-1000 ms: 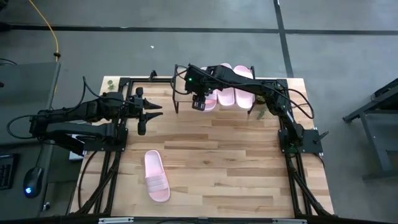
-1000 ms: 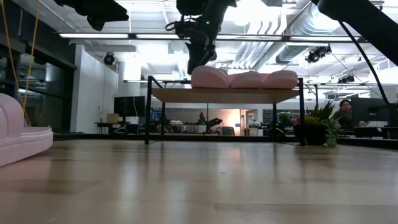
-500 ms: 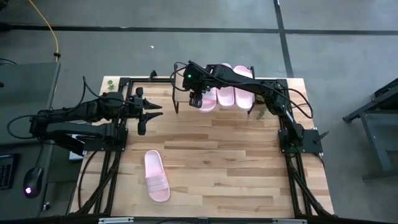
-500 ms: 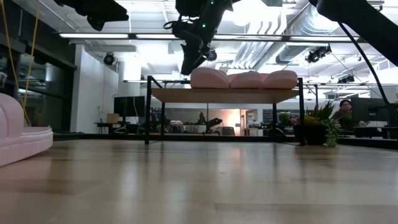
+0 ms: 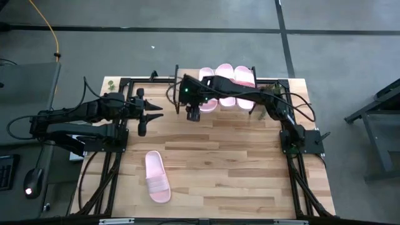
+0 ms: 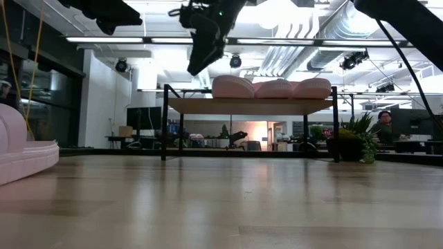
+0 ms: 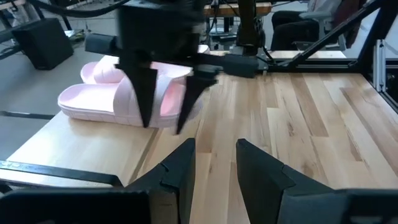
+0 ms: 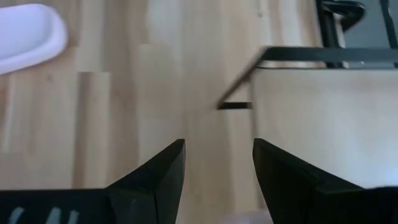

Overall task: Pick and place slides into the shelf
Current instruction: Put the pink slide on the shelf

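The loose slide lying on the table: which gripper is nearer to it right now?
Left. The left gripper hovers just beyond the loose slide, at its heel end; the right gripper is farther, by the shelf.

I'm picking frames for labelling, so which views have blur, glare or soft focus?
Low view: bright ceiling lights glare behind the right gripper, which shows as a dark silhouette; the near slide at the picture's edge looks soft. Left wrist view: the right gripper is motion-blurred in front of the slides. Right wrist view: the shelf top looks washed out. High view: evenly lit.
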